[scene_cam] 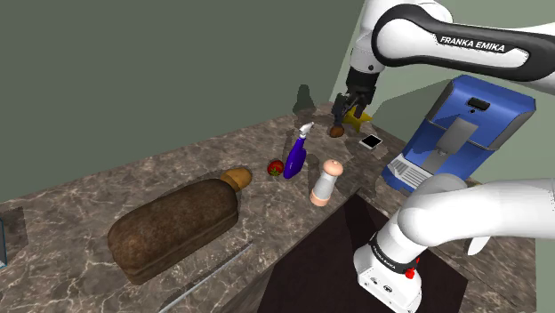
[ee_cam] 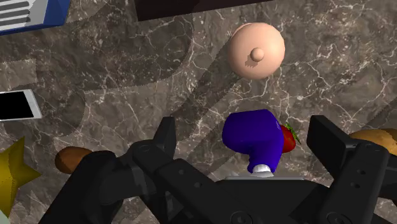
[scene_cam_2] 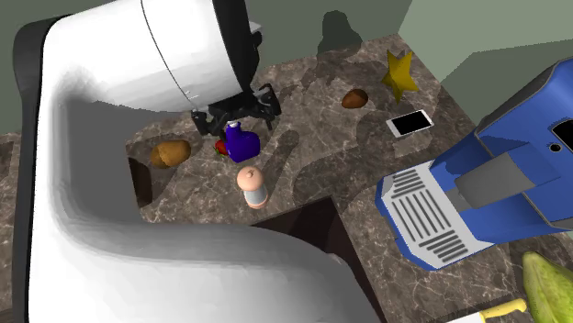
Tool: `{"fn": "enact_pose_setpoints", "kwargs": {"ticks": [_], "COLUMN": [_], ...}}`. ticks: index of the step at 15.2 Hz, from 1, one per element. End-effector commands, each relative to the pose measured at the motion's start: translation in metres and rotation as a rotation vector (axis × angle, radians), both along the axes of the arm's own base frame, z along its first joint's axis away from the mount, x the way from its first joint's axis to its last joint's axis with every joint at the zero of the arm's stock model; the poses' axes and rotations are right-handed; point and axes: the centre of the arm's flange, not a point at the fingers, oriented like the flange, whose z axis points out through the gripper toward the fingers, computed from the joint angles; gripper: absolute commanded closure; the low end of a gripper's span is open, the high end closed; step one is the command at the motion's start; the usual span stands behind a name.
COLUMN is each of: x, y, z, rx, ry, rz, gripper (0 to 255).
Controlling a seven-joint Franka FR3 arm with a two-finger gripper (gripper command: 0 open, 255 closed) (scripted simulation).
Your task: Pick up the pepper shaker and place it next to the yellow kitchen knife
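- A white robot arm is reaching over a dark marbled desk [scene_cam: 160, 173], carrying its black tool [ee_cam: 244, 127] high above the things on it.
- The tool's two fingers are standing apart and gripping nothing. A blue spray bottle [ee_cam: 253, 137] is showing in the gap between them in the wrist view, but it is sitting on the desk below and the fingers are not touching it.
- The pepper shaker [scene_cam: 325, 182], with a peach cap over a pale body, is standing upright on the desk. In the shoulder view it is sitting just beside the blue bottle, to the bottle's near right.
- Its long axis is pointing straight up, so the wrist view is looking down on its round cap and small knob.
- From the tool, the shaker is lying off-centre, out past the fingertips and beyond the bottle, towards the near side of the desk.
- Judging from this, the tool is needing to shift that way before coming down. The bottle and a red strawberry [ee_cam: 289, 137] beside it are crowding the approach.
- The yellow kitchen knife [scene_cam_2: 500, 309] is lying at the second exterior view's lower right, well apart from the shaker and past a blue coffee machine [scene_cam_2: 487, 183].
- The pickup is not yet begun.
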Motion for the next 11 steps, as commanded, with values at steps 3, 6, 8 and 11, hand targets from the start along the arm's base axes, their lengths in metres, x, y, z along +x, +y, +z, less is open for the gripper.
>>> {"fn": "enact_pose_setpoints", "kwargs": {"ticks": [3,6,8,11], "x": [-0.001,-0.002,-0.003,-0.005], "y": [-0.002,-0.004,-0.005,-0.004], "z": [-0.026,-0.065,-0.09,-0.12], "rx": [0.028,0.07,0.097,0.129], "ry": [0.01,0.026,0.037,0.049], "rz": [-0.044,-0.109,-0.153,-0.203], "gripper": [0,0,0,0]}}
